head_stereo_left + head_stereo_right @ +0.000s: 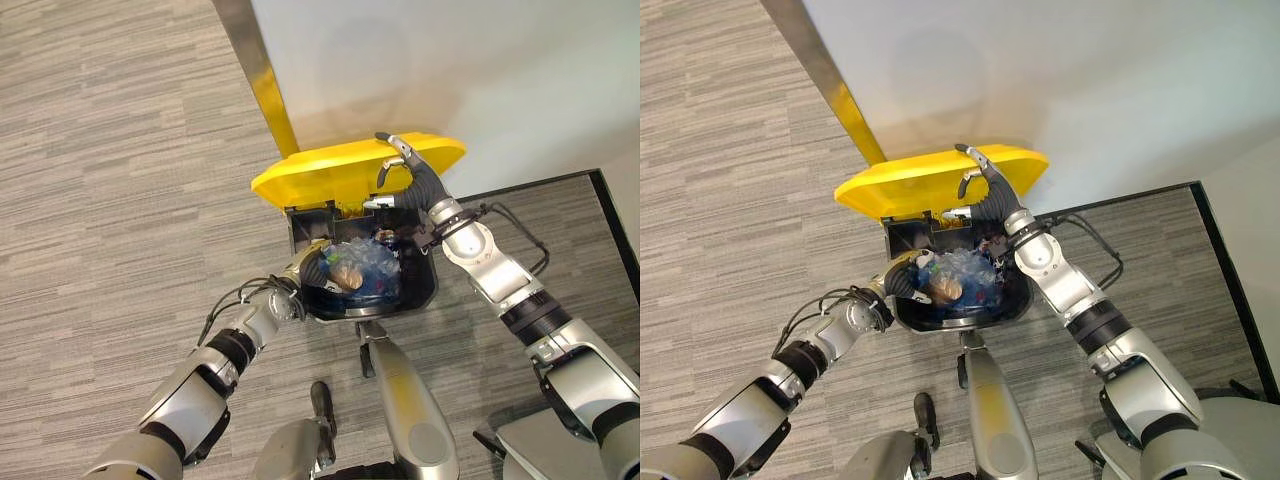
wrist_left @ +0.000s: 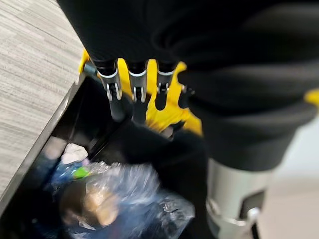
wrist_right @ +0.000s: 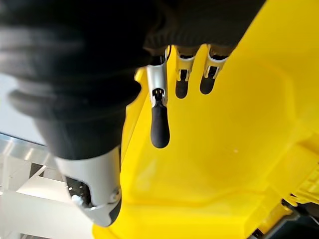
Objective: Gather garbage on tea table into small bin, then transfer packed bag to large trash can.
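A large black trash can [image 1: 428, 288] stands on the carpet by the wall, its yellow lid [image 1: 320, 178] tipped up and back. My right hand [image 1: 408, 168] rests against the lid's underside with straight fingers [image 3: 159, 124] and props it up. Inside the can lies a clear bluish bag of garbage [image 1: 365, 265], showing brown and white scraps [image 2: 94, 204]. My left hand [image 1: 303, 268] hovers at the can's left rim, over the opening. Its fingers [image 2: 115, 99] point straight into the can just above the bag and hold nothing.
The white wall [image 1: 450, 70] rises right behind the can, with a metal and yellow strip [image 1: 262, 80] running up its edge. A thin black border [image 1: 540, 182] edges the floor to the right. Grey striped carpet [image 1: 110, 200] spreads out to the left.
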Robot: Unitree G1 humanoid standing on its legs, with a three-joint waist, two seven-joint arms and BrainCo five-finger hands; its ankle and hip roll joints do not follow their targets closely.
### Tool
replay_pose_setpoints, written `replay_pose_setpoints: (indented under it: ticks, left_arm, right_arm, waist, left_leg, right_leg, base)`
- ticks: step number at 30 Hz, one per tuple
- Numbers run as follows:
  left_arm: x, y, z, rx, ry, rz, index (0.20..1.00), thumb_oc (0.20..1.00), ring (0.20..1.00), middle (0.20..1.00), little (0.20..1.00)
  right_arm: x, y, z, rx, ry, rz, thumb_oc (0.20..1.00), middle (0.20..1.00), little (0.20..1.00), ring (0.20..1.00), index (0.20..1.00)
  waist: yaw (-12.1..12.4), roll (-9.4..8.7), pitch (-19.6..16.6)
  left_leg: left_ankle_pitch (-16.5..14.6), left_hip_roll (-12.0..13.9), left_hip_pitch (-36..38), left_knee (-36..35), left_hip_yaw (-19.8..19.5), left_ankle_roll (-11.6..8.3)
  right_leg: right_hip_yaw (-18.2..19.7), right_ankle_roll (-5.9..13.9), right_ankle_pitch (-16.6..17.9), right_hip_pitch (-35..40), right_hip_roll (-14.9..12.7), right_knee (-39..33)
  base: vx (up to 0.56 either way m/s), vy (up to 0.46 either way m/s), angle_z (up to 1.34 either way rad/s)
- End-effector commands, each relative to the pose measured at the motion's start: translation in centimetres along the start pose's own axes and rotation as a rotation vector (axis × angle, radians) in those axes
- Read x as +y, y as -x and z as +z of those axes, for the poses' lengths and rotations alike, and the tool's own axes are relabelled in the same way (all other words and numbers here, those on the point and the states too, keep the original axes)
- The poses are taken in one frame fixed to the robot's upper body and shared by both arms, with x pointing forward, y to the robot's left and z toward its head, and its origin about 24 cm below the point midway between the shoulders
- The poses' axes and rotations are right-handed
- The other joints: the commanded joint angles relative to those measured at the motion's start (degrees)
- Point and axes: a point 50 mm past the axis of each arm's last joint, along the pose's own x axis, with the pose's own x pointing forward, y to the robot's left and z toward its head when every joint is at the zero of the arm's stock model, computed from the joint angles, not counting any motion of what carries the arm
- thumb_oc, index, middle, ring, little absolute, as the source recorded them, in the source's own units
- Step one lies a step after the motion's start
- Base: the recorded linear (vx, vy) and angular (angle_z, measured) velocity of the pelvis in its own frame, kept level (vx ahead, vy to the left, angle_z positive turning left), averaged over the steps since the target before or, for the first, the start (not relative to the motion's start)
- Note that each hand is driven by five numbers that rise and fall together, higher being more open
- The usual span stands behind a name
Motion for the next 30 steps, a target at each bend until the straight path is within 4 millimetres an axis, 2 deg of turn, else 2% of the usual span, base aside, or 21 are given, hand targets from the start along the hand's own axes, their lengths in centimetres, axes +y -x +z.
replay_pose_setpoints:
  ticks: [1,4,5,6,9,10,11,12,13,15,16,17,19,22,23,24,25,27,29,30]
  left_arm:
    - [0.1,1.9,-1.1,-0.023,0.147,0.053,1.0,1.0,1.0,1.0,1.0]
    - [0.5,3.9,-3.0,0.025,0.273,0.102,1.0,1.0,1.0,1.0,1.0]
    - [0.5,4.0,-3.1,0.027,0.273,0.101,1.0,1.0,1.0,1.0,1.0]
    - [0.3,6.0,-5.3,0.098,0.355,0.124,1.0,1.0,1.0,1.0,1.0]
    - [0.1,9.5,-8.8,0.229,0.446,0.163,1.0,1.0,1.0,1.0,1.0]
    - [0.0,10.6,-9.9,0.269,0.474,0.179,1.0,1.0,1.0,1.0,1.0]
    - [0.0,10.7,-9.9,0.271,0.474,0.178,1.0,1.0,1.0,1.0,1.0]
    - [-0.1,11.9,-11.0,0.318,0.5,0.196,1.0,1.0,1.0,1.0,1.0]
    - [-0.5,15.0,-13.2,0.423,0.566,0.247,1.0,1.0,1.0,1.0,1.0]
    - [-0.7,16.6,-14.3,0.481,0.616,0.288,1.0,1.0,1.0,1.0,1.0]
    - [-1.0,17.5,-14.7,0.508,0.646,0.306,1.0,1.0,1.0,1.0,1.0]
    - [-1.3,18.2,-14.9,0.527,0.666,0.303,1.0,1.0,1.0,1.0,1.0]
    - [-1.7,19.0,-15.1,0.547,0.678,0.288,1.0,1.0,1.0,1.0,1.0]
    - [-1.5,19.5,-15.6,0.571,0.66,0.279,1.0,1.0,1.0,1.0,1.0]
    - [-1.5,19.5,-15.6,0.571,0.66,0.279,1.0,1.0,1.0,1.0,1.0]
    - [-1.8,20.1,-15.8,0.596,0.657,0.279,1.0,1.0,1.0,1.0,1.0]
    - [-1.8,20.2,-15.8,0.592,0.666,0.272,1.0,1.0,1.0,1.0,1.0]
    - [-2.2,20.4,-16.0,0.607,0.698,0.294,1.0,1.0,1.0,1.0,1.0]
    - [-3.1,20.8,-16.0,0.627,0.745,0.286,1.0,1.0,1.0,1.0,1.0]
    - [-3.1,20.8,-16.0,0.627,0.745,0.286,1.0,1.0,1.0,1.0,1.0]
  right_arm:
    - [1.8,1.2,-0.8,0.015,-0.071,0.016,1.0,1.0,1.0,1.0,1.0]
    - [1.9,3.1,-2.4,0.07,-0.082,0.008,1.0,1.0,1.0,1.0,1.0]
    - [1.9,3.1,-2.4,0.072,-0.084,0.009,1.0,1.0,1.0,1.0,1.0]
    - [2.1,4.5,-3.5,0.115,-0.099,0.002,1.0,1.0,1.0,1.0,1.0]
    - [2.3,7.0,-5.3,0.197,-0.126,-0.005,1.0,1.0,1.0,1.0,1.0]
    - [2.3,7.7,-5.9,0.223,-0.127,-0.008,1.0,1.0,1.0,1.0,1.0]
    - [2.4,7.8,-5.9,0.224,-0.127,-0.007,1.0,1.0,1.0,1.0,1.0]
    - [2.3,8.8,-6.6,0.261,-0.128,-0.009,1.0,1.0,1.0,1.0,1.0]
    - [2.1,11.0,-8.2,0.343,-0.117,-0.015,1.0,1.0,1.0,1.0,1.0]
    - [2.6,12.5,-9.2,0.409,-0.098,0.001,1.0,1.0,1.0,1.0,1.0]
    - [2.8,13.5,-9.9,0.453,-0.106,0.001,1.0,1.0,1.0,1.0,1.0]
    - [2.8,14.7,-10.5,0.489,-0.112,-0.006,1.0,1.0,1.0,1.0,1.0]
    - [2.9,16.8,-11.5,0.562,-0.105,-0.007,1.0,1.0,1.0,1.0,1.0]
    - [3.4,19.4,-13.1,0.67,-0.125,-0.02,1.0,1.0,1.0,1.0,1.0]
    - [3.4,19.4,-13.1,0.67,-0.126,-0.02,1.0,1.0,1.0,1.0,1.0]
    - [3.6,20.2,-13.4,0.702,-0.138,-0.029,1.0,1.0,1.0,1.0,1.0]
    - [3.9,21.7,-14.0,0.76,-0.161,-0.039,1.0,1.0,1.0,1.0,1.0]
    - [4.2,21.9,-14.3,0.78,-0.179,-0.035,1.0,1.0,1.0,1.0,1.0]
    - [4.1,23.2,-14.6,0.822,-0.17,-0.036,1.0,1.0,1.0,1.0,1.0]
    - [4.1,23.2,-14.6,0.822,-0.17,-0.036,1.0,1.0,1.0,1.0,1.0]
  waist:
    - [2.2,-2.37,-5.7]
    - [3.3,-3.0,-6.9]
    - [3.2,-3.03,-7.0]
    - [4.1,-3.65,-7.5]
    - [5.6,-4.78,-7.8]
    - [6.1,-5.03,-7.8]
    - [6.1,-5.06,-7.9]
    - [6.5,-5.24,-8.2]
    - [7.4,-4.92,-8.9]
    - [7.2,-5.02,-8.7]
    - [7.4,-4.72,-8.5]
    - [7.6,-4.52,-8.6]
    - [8.2,-3.47,-9.4]
    - [9.2,-1.92,-11.2]
    - [9.2,-1.97,-11.3]
    - [9.7,-1.97,-11.7]
    - [10.2,-3.76,-13.6]
    - [10.4,-4.18,-14.9]
    - [9.9,-4.54,-16.7]
    - [10.0,-4.51,-16.6]
  left_leg:
    - [-10.2,-4.0,2.2,5.6,-0.9,1.8]
    - [-10.5,-4.0,3.1,6.1,-1.3,1.91]
    - [-10.5,-4.0,3.1,6.1,-1.3,1.91]
    - [-10.9,-4.2,3.6,7.0,-1.3,2.11]
    - [-11.2,-5.4,3.1,10.1,-1.5,2.82]
    - [-11.0,-6.0,2.7,10.8,-1.7,3.09]
    - [-11.0,-6.0,2.7,10.8,-1.6,3.09]
    - [-10.7,-6.5,2.6,10.8,-1.7,3.37]
    - [-9.3,-6.5,2.7,10.0,-1.6,3.69]
    - [-7.1,-6.7,2.9,8.5,-1.2,4.32]
    - [-5.5,-6.5,2.3,7.8,-1.2,4.61]
    - [-4.5,-6.3,1.3,7.4,-1.1,4.93]
    - [-2.6,-5.3,-0.4,5.9,-1.2,5.35]
    - [0.4,-3.0,-2.2,3.0,-1.2,5.24]
    - [0.6,-3.1,-2.4,2.9,-1.2,5.23]
    - [1.1,-2.6,-2.8,2.4,-0.5,4.86]
    - [2.4,-2.9,-3.4,0.8,-1.6,3.64]
    - [3.0,-2.0,-4.2,0.2,-0.4,2.93]
    - [3.7,-1.2,-4.1,-2.0,0.5,2.21]
    - [3.8,-1.2,-3.9,-2.1,0.5,2.2]
  right_leg:
    - [-1.9,6.55,11.8,-3.7,-5.1,-7.8]
    - [-2.6,6.6,12.0,-1.9,-5.8,-8.9]
    - [-2.7,6.6,12.0,-1.8,-5.8,-9.0]
    - [-3.1,6.83,12.4,-0.5,-6.1,-10.1]
    - [-3.7,7.56,13.2,2.1,-6.7,-12.2]
    - [-3.9,7.83,13.2,2.6,-6.8,-12.7]
    - [-3.9,7.84,13.2,2.6,-6.7,-12.8]
    - [-4.3,8.09,13.1,3.2,-6.9,-13.4]
    - [-5.7,8.41,12.3,3.6,-6.6,-13.1]
    - [-5.9,9.66,14.0,2.7,-7.4,-9.9]
    - [-6.8,9.71,12.4,3.0,-7.5,-7.1]
    - [-6.3,8.89,10.4,3.4,-7.5,-3.6]
    - [-3.3,6.96,6.0,4.5,-6.2,4.7]
    - [-1.4,5.07,-0.5,6.8,-5.3,15.4]
    - [-1.3,5.05,-0.3,6.7,-5.4,15.2]
    - [-0.8,4.88,-0.3,8.3,-5.5,15.8]
    - [-0.1,4.13,-4.2,15.8,-3.2,4.9]
    - [0.2,4.2,-3.6,16.6,-2.2,-0.1]
    - [1.9,4.02,-2.0,19.8,-0.9,-7.8]
    - [1.8,4.02,-1.9,20.1,-0.8,-8.1]
  base:
    - [-0.05,-0.02,0.05]
    - [-0.07,-0.024,0.08]
    - [-0.08,-0.019,0.14]
    - [-0.08,-0.005,0.18]
    - [-0.13,0.015,0.13]
    - [-0.07,0.018,-0.06]
    - [-0.07,0.027,-0.08]
    - [-0.12,0.055,-0.09]
    - [-0.16,0.068,0.01]
    - [-0.17,0.072,-0.03]
    - [-0.24,0.074,-0.15]
    - [-0.29,0.064,-0.2]
    - [-0.23,0.034,-0.27]
    - [-0.13,-0.007,-0.04]
    - [-0.06,-0.03,-0.1]
    - [0.03,-0.179,-0.23]
    - [0.05,-0.224,-0.19]
    - [0.04,-0.187,0.19]
    - [0.05,-0.153,-0.41]
    - [0.09,-0.14,-0.52]
